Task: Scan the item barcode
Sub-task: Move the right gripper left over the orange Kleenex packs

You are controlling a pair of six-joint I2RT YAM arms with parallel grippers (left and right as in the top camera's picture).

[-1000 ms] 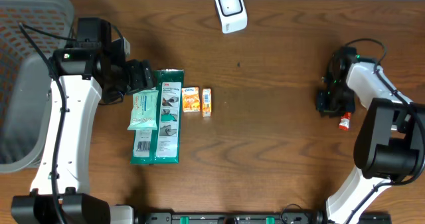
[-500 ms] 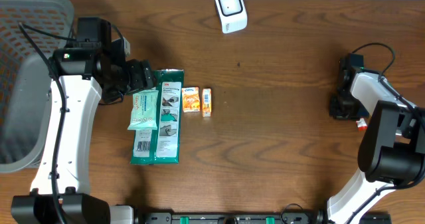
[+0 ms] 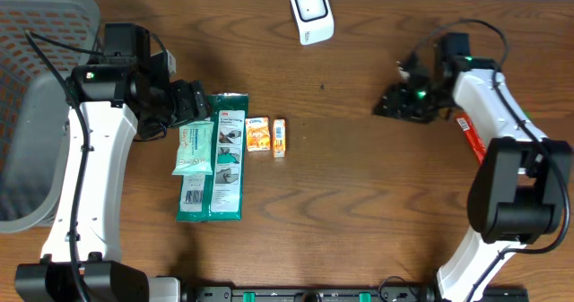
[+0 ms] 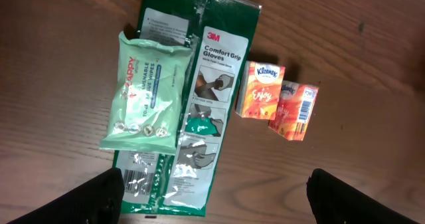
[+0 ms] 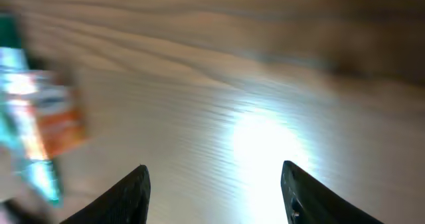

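While the left gripper [image 3: 199,105] and the right gripper [image 5: 214,174] both hang over the wooden table [image 3: 359,212] with fingers spread and nothing between them, a grey basket [image 3: 36,114] stands off to the left of the left one. Just ahead of the left gripper's fingers lies a green 3M gloves pack [image 4: 202,98], with a pale wipes pack [image 4: 146,91] overlapping its left side. The white scanner [image 3: 311,13] sits well apart from the right gripper, ahead of its fingertips and toward the far edge. A Kleenex pack [image 4: 259,91] and a small orange box [image 4: 294,110], barcode up, lie side by side just right of the gloves. A red item [image 3: 466,127] lies behind the right gripper, half hidden by its arm.
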